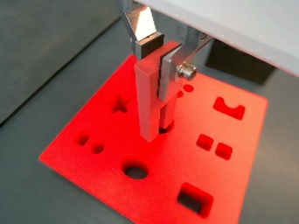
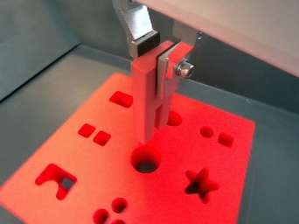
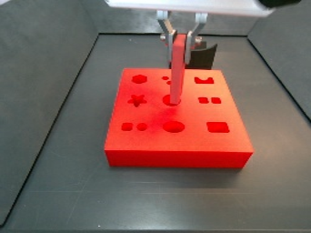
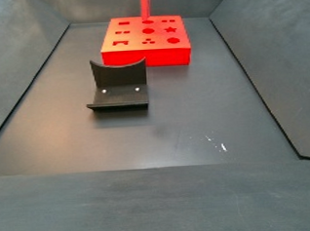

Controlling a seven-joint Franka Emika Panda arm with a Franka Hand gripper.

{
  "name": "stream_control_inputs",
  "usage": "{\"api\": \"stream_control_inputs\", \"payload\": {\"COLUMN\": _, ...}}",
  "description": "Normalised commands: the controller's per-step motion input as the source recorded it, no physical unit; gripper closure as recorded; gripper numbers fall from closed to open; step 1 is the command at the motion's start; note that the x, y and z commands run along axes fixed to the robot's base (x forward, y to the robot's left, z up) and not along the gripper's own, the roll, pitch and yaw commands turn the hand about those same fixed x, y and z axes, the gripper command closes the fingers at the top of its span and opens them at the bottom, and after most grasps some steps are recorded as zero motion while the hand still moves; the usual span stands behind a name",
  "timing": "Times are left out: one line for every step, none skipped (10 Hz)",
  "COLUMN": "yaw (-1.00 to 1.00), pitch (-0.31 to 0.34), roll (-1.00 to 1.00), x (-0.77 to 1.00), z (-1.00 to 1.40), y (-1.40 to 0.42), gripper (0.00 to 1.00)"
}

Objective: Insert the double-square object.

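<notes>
The double-square object (image 1: 149,96) is a long slim red-pink bar. It hangs upright between my fingers, and also shows in a wrist view (image 2: 147,96) and a side view (image 3: 175,68). My gripper (image 1: 160,59) is shut on its upper end, seen too in a wrist view (image 2: 160,52) and a side view (image 3: 180,33). The bar's lower end hangs just over the middle of the red block (image 3: 183,141), near a small dark hole (image 1: 165,126). The pair of small square holes (image 1: 212,145) lies off to one side, also shown in a wrist view (image 2: 93,134).
The red block (image 4: 148,51) has several shaped holes, among them a round hole (image 2: 146,161) and a star (image 2: 200,182). The dark grey curved holder (image 4: 118,86) stands on the dark floor away from the block. Dark tray walls ring the floor.
</notes>
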Motion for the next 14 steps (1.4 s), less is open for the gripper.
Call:
{"api": "stream_control_inputs", "payload": {"yaw": -0.92, "pitch": 0.043, "roll": -0.1, "x": 0.16, "z": 0.0, "y": 0.0, "gripper": 1.0}}
{"api": "stream_control_inputs", "payload": {"yaw": -0.92, "pitch": 0.053, "roll": -0.1, "x": 0.15, "z": 0.0, "y": 0.0, "gripper": 1.0}}
{"api": "stream_control_inputs", "payload": {"yaw": -0.9, "pitch": 0.044, "roll": -0.1, "x": 0.18, "z": 0.0, "y": 0.0, "gripper": 1.0}}
{"api": "stream_control_inputs", "payload": {"yaw": -0.82, "pitch": 0.029, "roll": -0.17, "x": 0.32, "z": 0.0, "y": 0.02, "gripper": 1.0}}
{"api": "stream_control_inputs", "payload": {"yaw": -0.7, "pitch": 0.043, "roll": -0.15, "x": 0.44, "z": -0.05, "y": 0.07, "gripper": 1.0}}
{"api": "stream_control_inputs", "payload": {"yaw": -0.64, "pitch": 0.073, "roll": -0.14, "x": 0.49, "z": -0.1, "y": 0.12, "gripper": 1.0}}
{"api": "stream_control_inputs", "payload": {"yaw": -0.61, "pitch": 0.084, "roll": -0.14, "x": 0.51, "z": -0.12, "y": 0.17, "gripper": 1.0}}
{"api": "stream_control_inputs", "payload": {"yaw": -0.63, "pitch": 0.107, "roll": -0.12, "x": 0.46, "z": -0.09, "y": 0.19, "gripper": 1.0}}
{"api": "stream_control_inputs", "payload": {"yaw": -0.63, "pitch": 0.131, "roll": -0.1, "x": 0.43, "z": 0.0, "y": 0.21, "gripper": 1.0}}
{"api": "stream_control_inputs", "payload": {"yaw": -0.59, "pitch": 0.141, "roll": -0.06, "x": 0.45, "z": 0.0, "y": 0.24, "gripper": 1.0}}
{"api": "stream_control_inputs", "payload": {"yaw": -0.6, "pitch": 0.136, "roll": -0.02, "x": 0.41, "z": 0.0, "y": 0.22, "gripper": 1.0}}
{"api": "stream_control_inputs", "payload": {"yaw": -0.61, "pitch": 0.133, "roll": 0.0, "x": 0.37, "z": 0.0, "y": 0.19, "gripper": 1.0}}
{"api": "stream_control_inputs", "payload": {"yaw": -0.6, "pitch": 0.149, "roll": 0.0, "x": 0.34, "z": 0.0, "y": 0.15, "gripper": 1.0}}
{"api": "stream_control_inputs", "payload": {"yaw": -0.6, "pitch": 0.17, "roll": 0.1, "x": 0.26, "z": -0.06, "y": 0.1, "gripper": 1.0}}
